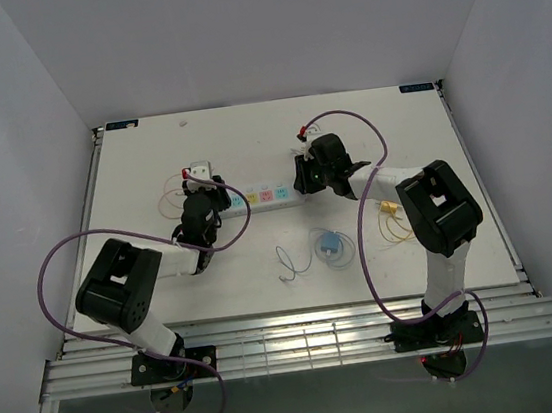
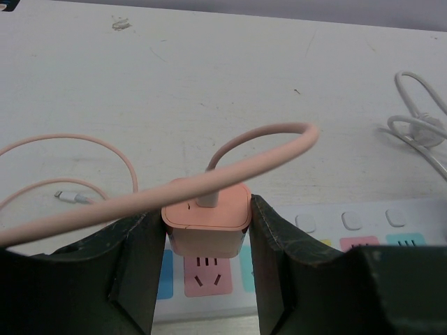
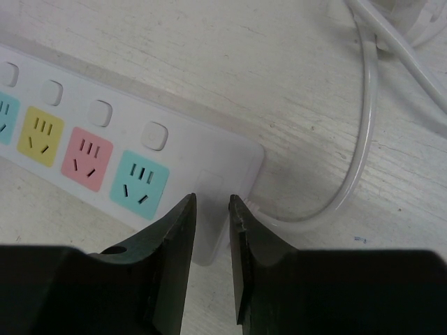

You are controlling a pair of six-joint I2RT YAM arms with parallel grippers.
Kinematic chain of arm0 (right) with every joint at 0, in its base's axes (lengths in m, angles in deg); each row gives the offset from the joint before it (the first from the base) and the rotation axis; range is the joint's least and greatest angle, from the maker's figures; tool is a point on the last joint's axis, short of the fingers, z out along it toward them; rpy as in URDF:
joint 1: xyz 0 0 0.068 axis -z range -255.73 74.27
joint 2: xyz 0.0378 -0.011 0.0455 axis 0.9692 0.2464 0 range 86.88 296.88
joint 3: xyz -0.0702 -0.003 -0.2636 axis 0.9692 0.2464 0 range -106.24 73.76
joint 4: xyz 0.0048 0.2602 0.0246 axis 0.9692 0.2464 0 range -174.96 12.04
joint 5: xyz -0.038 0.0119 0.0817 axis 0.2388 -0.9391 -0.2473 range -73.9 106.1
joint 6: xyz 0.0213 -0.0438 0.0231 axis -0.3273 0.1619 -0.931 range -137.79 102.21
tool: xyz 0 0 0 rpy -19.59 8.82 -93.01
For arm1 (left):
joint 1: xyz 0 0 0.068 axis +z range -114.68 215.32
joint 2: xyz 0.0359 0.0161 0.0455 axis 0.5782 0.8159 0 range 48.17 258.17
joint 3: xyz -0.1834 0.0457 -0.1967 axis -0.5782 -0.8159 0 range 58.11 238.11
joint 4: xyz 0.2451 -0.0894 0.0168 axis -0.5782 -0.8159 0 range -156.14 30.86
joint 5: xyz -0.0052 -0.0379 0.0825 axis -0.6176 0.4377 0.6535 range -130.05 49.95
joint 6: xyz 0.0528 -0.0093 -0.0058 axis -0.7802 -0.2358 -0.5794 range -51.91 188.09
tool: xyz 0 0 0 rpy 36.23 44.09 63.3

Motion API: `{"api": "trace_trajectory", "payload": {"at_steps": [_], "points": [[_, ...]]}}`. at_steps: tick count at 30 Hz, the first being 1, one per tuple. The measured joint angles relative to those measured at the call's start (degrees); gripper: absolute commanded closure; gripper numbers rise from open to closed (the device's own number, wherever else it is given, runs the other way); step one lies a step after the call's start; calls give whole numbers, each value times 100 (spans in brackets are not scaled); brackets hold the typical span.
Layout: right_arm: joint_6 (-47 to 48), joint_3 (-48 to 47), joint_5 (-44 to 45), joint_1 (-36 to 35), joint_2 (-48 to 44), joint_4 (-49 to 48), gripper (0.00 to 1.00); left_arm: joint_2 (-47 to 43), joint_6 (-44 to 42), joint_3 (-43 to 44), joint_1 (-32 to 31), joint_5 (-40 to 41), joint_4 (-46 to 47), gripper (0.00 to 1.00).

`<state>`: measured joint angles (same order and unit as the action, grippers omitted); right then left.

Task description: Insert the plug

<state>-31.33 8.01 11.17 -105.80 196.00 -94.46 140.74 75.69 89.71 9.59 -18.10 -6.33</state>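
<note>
White walls (image 1: 7, 149) box in a scuffed white table (image 1: 428, 127). The left gripper (image 2: 205, 230) clamps the pink plug (image 2: 207, 209) just over the strip (image 1: 265, 196). The right gripper (image 3: 212, 209) sits at the strip's end, jaws a slit apart and empty.

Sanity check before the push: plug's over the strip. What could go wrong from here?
1. The plug, in the left gripper, hangs over the pink socket with its prongs hidden; misaligned, it could jam on the strip.
2. The pink cable loops over the plug and past the gripper; it might tug the plug askew.
3. The right gripper sits at the strip's end, jaws nearly together; a firm hold isn't clear, so the strip may slide.
</note>
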Motion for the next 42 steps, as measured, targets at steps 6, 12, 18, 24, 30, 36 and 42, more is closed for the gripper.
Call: {"api": "trace_trajectory", "payload": {"at_steps": [6, 12, 18, 24, 30, 36, 42], "points": [[0, 4, -9, 7, 0, -9, 69, 61, 46, -11, -4, 20, 46, 100], [0, 55, -15, 15, 0, -85, 69, 181, 146, -46, -26, 22, 48, 100], [-4, 81, -44, 35, 0, -125, 69, 254, 210, -48, -37, 63, 50, 100], [-4, 101, -59, 44, 0, -144, 69, 302, 249, -48, -44, 127, 81, 100], [-4, 109, -79, 44, 0, -140, 70, 446, 275, -48, -66, 153, 195, 100], [-28, 155, -122, 48, 0, -151, 70, 560, 280, -48, -76, 164, 247, 100], [-63, 175, -133, 48, 0, -173, 70, 560, 267, -48, -76, 210, 251, 100]]}}
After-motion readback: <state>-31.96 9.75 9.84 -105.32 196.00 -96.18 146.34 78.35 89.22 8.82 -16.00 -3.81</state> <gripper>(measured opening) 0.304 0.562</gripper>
